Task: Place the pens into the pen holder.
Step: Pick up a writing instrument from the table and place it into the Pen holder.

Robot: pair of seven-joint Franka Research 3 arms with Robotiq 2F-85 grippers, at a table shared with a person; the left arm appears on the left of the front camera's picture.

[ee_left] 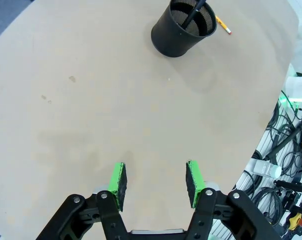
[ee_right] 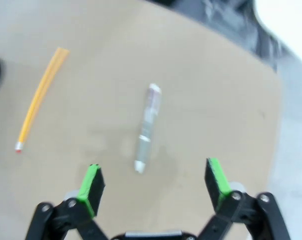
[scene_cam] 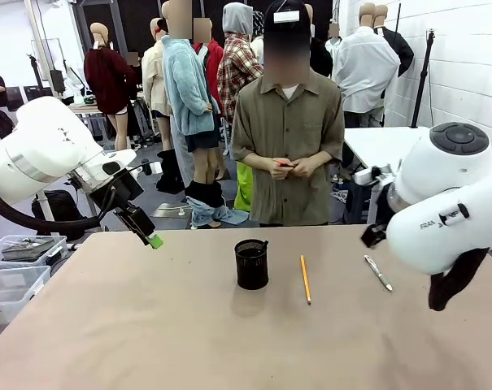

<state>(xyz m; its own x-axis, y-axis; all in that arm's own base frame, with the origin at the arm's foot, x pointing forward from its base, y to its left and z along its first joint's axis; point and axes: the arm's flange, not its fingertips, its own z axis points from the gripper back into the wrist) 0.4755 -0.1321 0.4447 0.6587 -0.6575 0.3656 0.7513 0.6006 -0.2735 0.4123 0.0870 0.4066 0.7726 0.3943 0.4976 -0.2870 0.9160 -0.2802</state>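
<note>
- Pale pen (ee_right: pixel 146 127) lies flat on the bench (ee_right: pixel 200 90) just ahead of my right claw (ee_right: pixel 153 172), long axis running straight in between its jaws.
- That claw is spread wide, empty, and nearest.
- Pencil (ee_right: pixel 40 97) lies beside it; pen holder (scene_cam: pixel 251 264) stands beyond, holding a dark pen (ee_left: pixel 193 12).
- Left claw (ee_left: pixel 155 175) is released, empty, well off.

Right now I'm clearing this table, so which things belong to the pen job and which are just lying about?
Job: pen holder, dark pen standing in it, yellow pencil, pale pen.
Lying about: plastic bins beside the table, cables and a bottle off its edge.
</note>
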